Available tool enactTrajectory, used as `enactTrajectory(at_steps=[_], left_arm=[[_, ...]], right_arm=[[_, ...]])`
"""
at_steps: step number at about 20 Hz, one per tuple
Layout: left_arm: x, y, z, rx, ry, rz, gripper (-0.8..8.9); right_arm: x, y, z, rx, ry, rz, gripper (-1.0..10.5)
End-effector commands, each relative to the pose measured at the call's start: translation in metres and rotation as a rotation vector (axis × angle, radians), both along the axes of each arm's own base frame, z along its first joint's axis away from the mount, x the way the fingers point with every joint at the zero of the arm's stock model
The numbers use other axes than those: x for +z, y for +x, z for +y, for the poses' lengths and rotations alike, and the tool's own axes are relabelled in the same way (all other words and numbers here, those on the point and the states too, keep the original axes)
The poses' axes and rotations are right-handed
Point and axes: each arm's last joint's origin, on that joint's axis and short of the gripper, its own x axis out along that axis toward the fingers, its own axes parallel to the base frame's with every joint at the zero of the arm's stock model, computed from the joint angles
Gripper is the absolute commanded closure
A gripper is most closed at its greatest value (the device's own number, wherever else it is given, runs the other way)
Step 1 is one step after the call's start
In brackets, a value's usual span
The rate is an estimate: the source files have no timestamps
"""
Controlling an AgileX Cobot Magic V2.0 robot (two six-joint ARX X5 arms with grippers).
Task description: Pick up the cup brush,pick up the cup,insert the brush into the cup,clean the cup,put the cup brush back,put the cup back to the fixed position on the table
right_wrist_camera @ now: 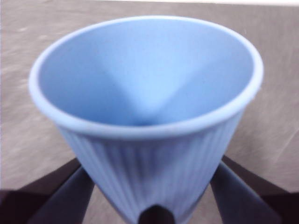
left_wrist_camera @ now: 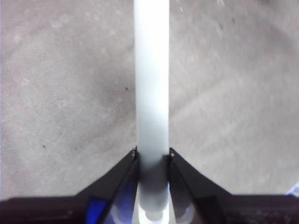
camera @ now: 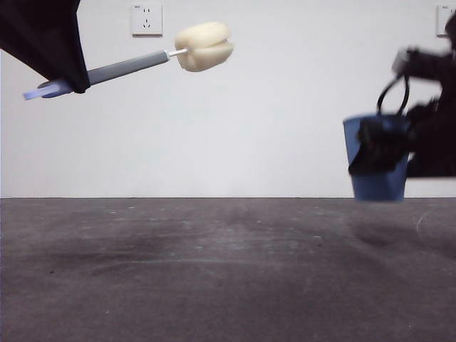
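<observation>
Gripping cup brush near-horizontal, left fingers clamped; right fingers clamping upright cup.

Low front view; close wrist views

The surface is dark grey, matte and scuffed, crossed by faint pale streaks and a few small specks. A soft shadow falls on it toward the right side.

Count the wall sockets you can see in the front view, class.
2: one wall socket behind the brush, another socket cut by the picture's edge above the cup. Arms may hide more.
</observation>
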Motion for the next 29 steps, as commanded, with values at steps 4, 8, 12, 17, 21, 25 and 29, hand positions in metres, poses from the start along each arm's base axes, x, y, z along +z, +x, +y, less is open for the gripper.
enactTrajectory(at_steps=[4, 8, 12, 17, 21, 25, 29], left_arm=[[-0.006, -0.006, 0.004, -0.135, 0.140, 0.028, 8.22], [-0.009, -0.009, 0.006, -0.201, 0.206, 0.045, 8.22], [-0.011, -0.010, 0.005, -0.279, 0.259, 0.040, 8.22], [-0.013, -0.015, 0.001, -0.340, 0.294, 0.057, 8.22], [-0.017, -0.017, -0.006, -0.385, 0.313, 0.074, 8.22], [-0.028, -0.015, -0.020, -0.434, 0.348, 0.121, 8.22], [-0.036, -0.012, -0.028, -0.453, 0.368, 0.144, 8.22]], right_arm=[[0.048, -0.019, 0.004, 0.093, -0.253, 0.187, 9.6], [0.072, -0.023, 0.010, 0.148, -0.493, 0.304, 9.6], [0.085, -0.030, 0.017, 0.205, -0.697, 0.347, 9.6], [0.082, -0.042, 0.028, 0.327, -0.945, 0.363, 9.6], [0.082, -0.046, 0.042, 0.418, -1.076, 0.301, 9.6], [0.077, -0.045, 0.058, 0.470, -1.208, 0.252, 9.6], [0.072, -0.045, 0.075, 0.528, -1.315, 0.196, 9.6]])
